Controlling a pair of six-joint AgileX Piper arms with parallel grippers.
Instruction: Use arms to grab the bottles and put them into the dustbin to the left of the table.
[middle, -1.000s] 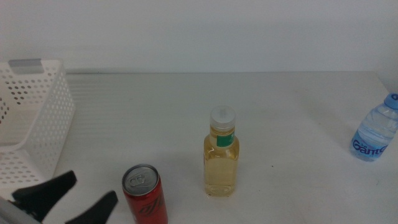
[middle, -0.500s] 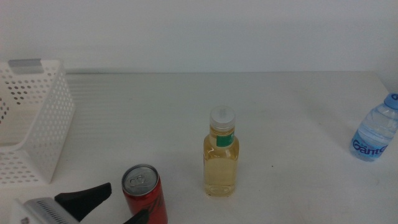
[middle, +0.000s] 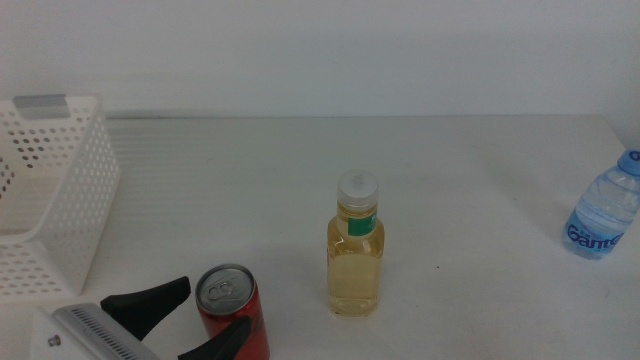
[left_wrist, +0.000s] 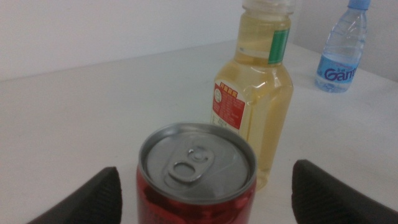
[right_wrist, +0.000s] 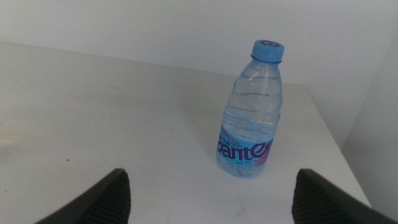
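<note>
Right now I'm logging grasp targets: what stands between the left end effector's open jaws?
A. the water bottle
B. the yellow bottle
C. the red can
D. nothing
C: the left end effector has an open jaw on either side of the red can, with the yellow bottle standing beyond it.

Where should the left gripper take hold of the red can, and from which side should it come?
Grip the red can on its round side wall, below the rim. It stands upright, so a level approach from the table's near edge probably suits. The left gripper already has open jaws on either side of it, apart from the yellow bottle.
</note>
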